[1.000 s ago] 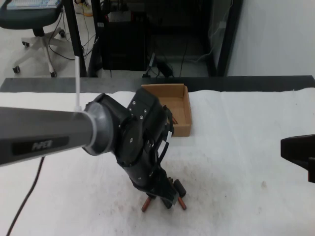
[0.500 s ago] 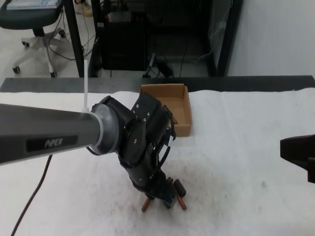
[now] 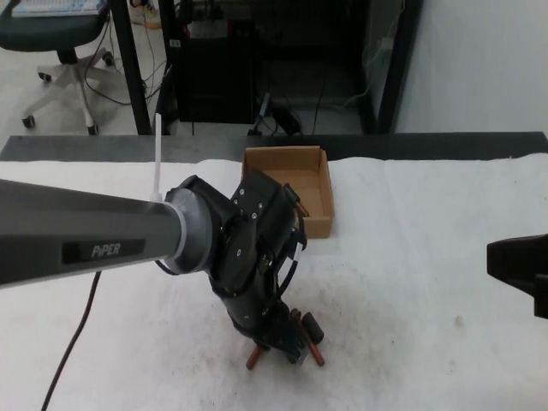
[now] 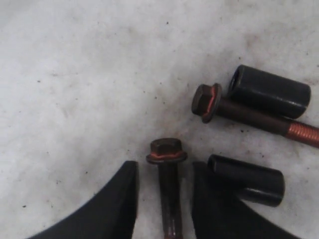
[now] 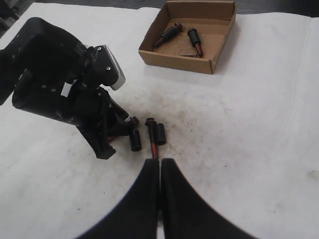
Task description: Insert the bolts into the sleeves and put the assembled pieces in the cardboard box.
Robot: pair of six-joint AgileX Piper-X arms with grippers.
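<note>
This looks like a robotics lab or test room. A table (image 3: 445, 342) draped in smudged white cloth carries a black robot arm (image 3: 86, 231). Behind it stand dark equipment racks (image 3: 218, 68) with loose cables (image 3: 278, 111) on the pale floor, a castored swivel chair (image 3: 60, 38), and a plain white wall (image 3: 479, 60).

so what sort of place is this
Probably a robotics lab or workshop: a cloth-covered bench with a robot arm over it, an office chair and dark equipment racks behind.
</note>
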